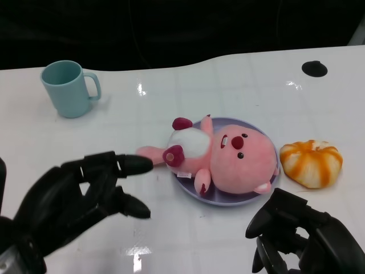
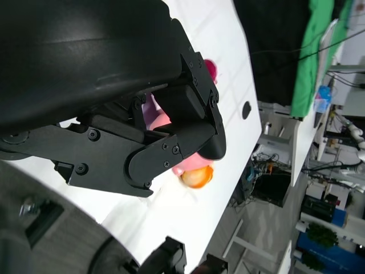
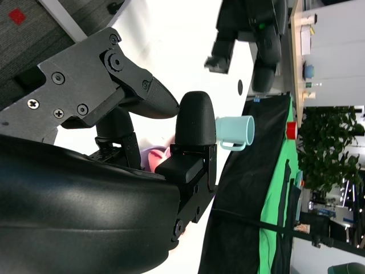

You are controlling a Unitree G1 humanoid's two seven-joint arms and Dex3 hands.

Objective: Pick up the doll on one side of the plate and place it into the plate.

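Left hand [image 1: 80, 197], fingers apart and empty, is held well above the table, short of the doll [image 1: 219, 157] lying on the plate [image 1: 228, 200].

bright overhead light, glare spots on table [image 1: 239, 80].

A pink doll [image 1: 236, 160] with a white belly and dark-red paws was seen on a lavender plate [image 1: 225, 200]. Orange and white stripes were shown on the bun-shaped toy [image 1: 311, 163]. The mug [image 1: 68, 88] was coloured pale teal.
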